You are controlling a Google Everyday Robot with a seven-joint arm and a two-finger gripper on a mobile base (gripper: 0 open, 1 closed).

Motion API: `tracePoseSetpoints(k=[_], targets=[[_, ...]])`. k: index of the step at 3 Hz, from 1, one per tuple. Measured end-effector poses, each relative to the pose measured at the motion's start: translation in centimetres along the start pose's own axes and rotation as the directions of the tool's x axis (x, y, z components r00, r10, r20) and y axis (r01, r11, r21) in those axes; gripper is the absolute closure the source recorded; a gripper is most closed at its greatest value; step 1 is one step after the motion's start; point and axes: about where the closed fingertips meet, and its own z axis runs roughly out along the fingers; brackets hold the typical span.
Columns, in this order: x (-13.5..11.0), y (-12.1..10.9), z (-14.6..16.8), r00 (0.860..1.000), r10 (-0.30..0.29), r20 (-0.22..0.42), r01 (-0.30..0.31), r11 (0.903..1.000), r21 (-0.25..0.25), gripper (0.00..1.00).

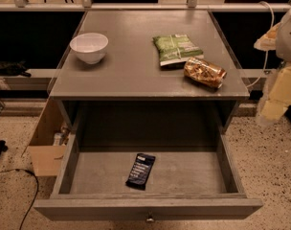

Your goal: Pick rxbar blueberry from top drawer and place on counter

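Bar (140,170): flat and tilted on floor of open drawer (150,207), near front wall, slightly left of centre. Counter (131,75): white bowl (89,47) at left, green bag (176,49) and golden packet (205,72) just beside each other at right. Gripper (277,97): at right edge beside counter, well apart from bar; spread fully open.

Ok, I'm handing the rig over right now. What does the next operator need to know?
Tool: at the frame's right edge, off the counter's right side, well clear of the drawer.
rxbar blueberry: lying flat on the floor of the open top drawer, near its front, untouched.
Counter: holds a white bowl, a green snack bag and a golden-brown packet.
Done: drawer is open.
Left: reach in, grasp the bar, lift it, set it on the counter.
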Motion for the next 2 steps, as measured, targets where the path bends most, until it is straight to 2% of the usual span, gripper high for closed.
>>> tracePoseSetpoints(k=[1, 2], targets=[[0.0, 0.0, 0.0, 1.0, 0.0, 0.0, 0.0, 1.0, 0.0, 0.0], [-0.88, 0.5, 0.61, 0.998, -0.031, 0.048, 0.033, 0.9988, -0.037, 0.0]])
